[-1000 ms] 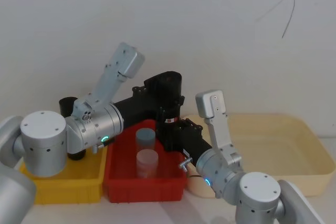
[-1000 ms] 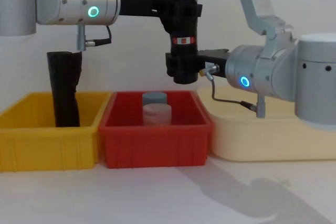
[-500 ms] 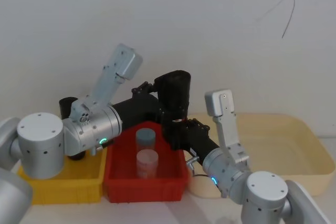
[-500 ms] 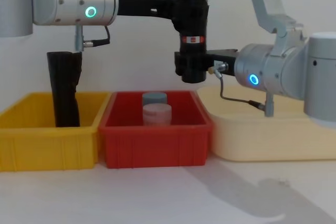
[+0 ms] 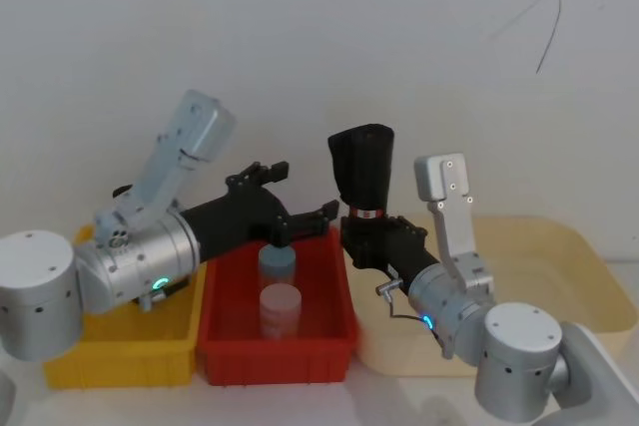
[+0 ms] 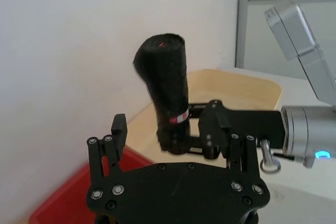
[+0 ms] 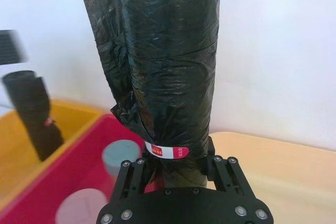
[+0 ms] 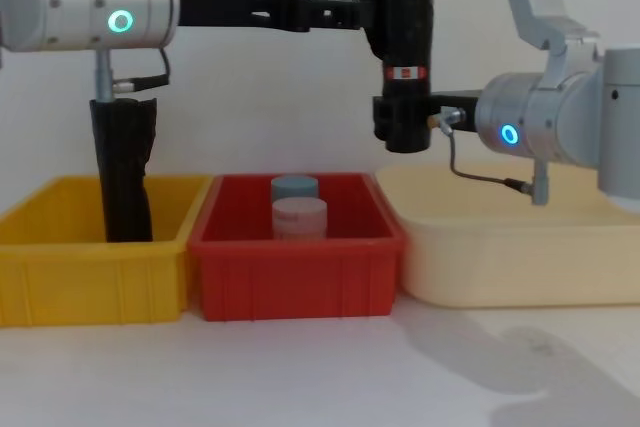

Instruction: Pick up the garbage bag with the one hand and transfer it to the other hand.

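The fingers [image 5: 258,174] of the left gripper [image 5: 312,187], on the arm with the green glowing ring, stand spread apart and hold nothing. They reach out level above the red bin [image 8: 300,267], their tips just to the left of the upper half of the garbage bag [image 8: 408,17]. The left wrist view shows the roll standing beyond the fingertips, not between them. The right gripper [image 8: 405,127], on the arm with the blue ring and the grey cable, comes in from the right, its fingers clamped on the lower end of the bag, one on each side of its base. The bag stands upright in the air, clear of every bin, and in the chest view it hangs over the line where the red bin meets the cream tray [image 8: 520,267]. Its narrow red-and-white label band sits just above the right gripper's fingers, and the crinkled black plastic rises well above them to a flat top. In the red bin two short capped cylinders stand one behind the other, a blue-grey one [image 8: 294,187] at the back and a pale pinkish one [image 8: 299,215] in front. To the left, a plain black roll [image 8: 125,172] stands on end in the yellow bin [image 8: 90,277], rising well above its rim. The three containers sit side by side on the white worktop [image 8: 300,377] before a white wall.
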